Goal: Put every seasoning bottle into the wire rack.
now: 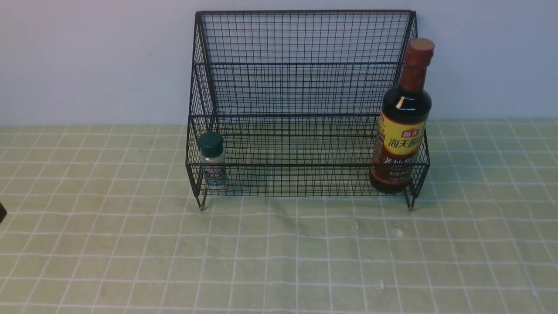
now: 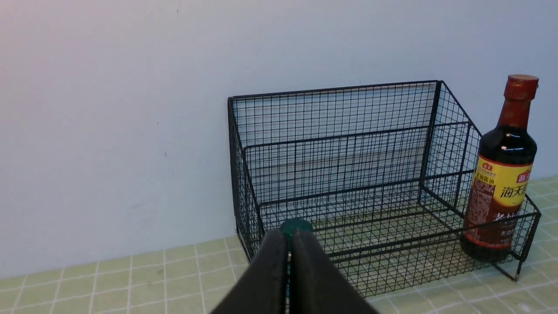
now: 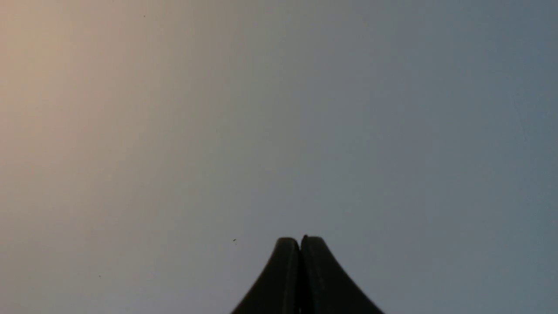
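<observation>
The black wire rack (image 1: 305, 65) stands against the wall. The small clear shaker (image 1: 211, 159) with the dark green cap stands upright in the lower tier's left corner. The tall dark soy-sauce bottle (image 1: 403, 126) stands upright in the lower tier's right corner. In the left wrist view, my left gripper (image 2: 289, 237) is shut and empty, well back from the rack (image 2: 348, 131). It hides all of the shaker but its cap (image 2: 296, 226); the soy bottle (image 2: 501, 174) is also in view. My right gripper (image 3: 300, 240) is shut and empty, facing only blank wall.
A green checked cloth (image 1: 279, 261) covers the table in front of the rack. A pale wall (image 1: 87, 56) rises right behind it. A dark bit of my left arm (image 1: 1, 213) shows at the front view's left edge. The right arm is out of the front view.
</observation>
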